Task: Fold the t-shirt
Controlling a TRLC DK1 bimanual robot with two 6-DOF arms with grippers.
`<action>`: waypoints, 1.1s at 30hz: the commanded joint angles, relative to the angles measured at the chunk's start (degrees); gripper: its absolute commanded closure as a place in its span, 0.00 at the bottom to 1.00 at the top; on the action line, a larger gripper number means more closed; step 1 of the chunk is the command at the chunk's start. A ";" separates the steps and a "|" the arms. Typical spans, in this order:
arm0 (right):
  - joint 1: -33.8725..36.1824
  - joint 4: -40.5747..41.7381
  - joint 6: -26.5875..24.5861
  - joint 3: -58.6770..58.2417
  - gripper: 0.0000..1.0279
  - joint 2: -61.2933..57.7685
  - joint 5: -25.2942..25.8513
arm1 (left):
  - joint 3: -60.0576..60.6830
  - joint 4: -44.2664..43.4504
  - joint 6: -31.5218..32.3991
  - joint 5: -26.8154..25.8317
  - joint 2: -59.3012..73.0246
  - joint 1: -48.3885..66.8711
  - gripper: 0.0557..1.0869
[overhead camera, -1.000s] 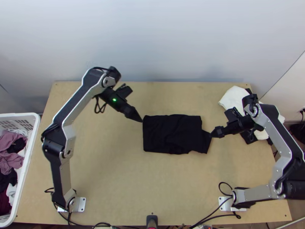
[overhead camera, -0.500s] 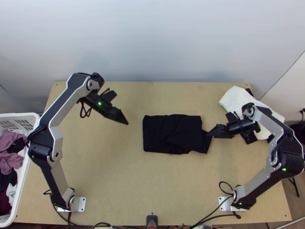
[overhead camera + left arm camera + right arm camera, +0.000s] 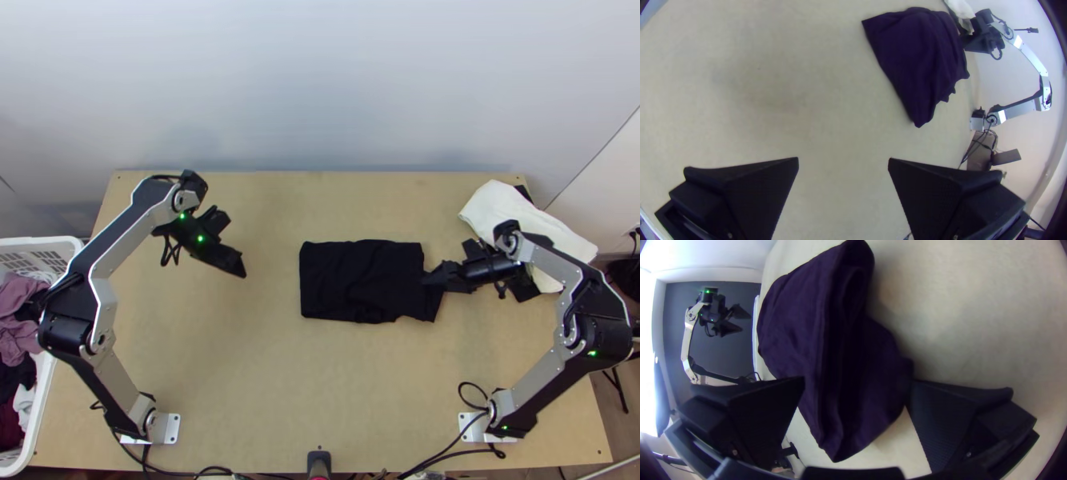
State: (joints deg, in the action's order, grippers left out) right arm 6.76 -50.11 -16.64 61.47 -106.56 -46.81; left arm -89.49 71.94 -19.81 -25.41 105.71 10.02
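We see the surface (image 3: 240, 384) under both pairs of fingers, running out well past them on every side. The laundry basket (image 3: 46, 384), with clothes (image 3: 12, 320) in it, stands beyond the surface's left edge, on the far side of the left fingers from the t-shirt. The black t-shirt (image 3: 356, 280) lies folded into a rough rectangle between the two pairs of fingers, a narrower part jutting out at the right fingers. Behind the right fingers, near the surface's far right corner, we have a white cloth (image 3: 496, 204). Our right gripper (image 3: 428, 278) has its fingers parted at the t-shirt's jutting end; we can't quite make out whether they touch it. Our left gripper (image 3: 243, 272) has its fingers wide apart, nothing between them, off the t-shirt's left side.
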 commanded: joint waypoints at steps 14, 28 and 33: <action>-19.60 10.20 10.84 4.97 0.04 -3.04 0.05 | 15.05 -4.35 0.13 3.35 -12.02 -2.46 0.05; -23.46 17.32 17.26 9.98 0.97 -9.80 -0.65 | 25.25 -6.55 -0.05 4.31 -19.58 -5.36 0.05; -24.17 16.44 16.73 10.07 0.97 -8.40 -1.45 | 27.09 -6.82 -0.40 4.31 -21.51 -6.68 0.05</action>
State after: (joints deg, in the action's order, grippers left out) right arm -16.19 -34.02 -0.60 70.78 -115.33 -47.00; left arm -65.54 65.76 -19.92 -21.15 86.98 4.93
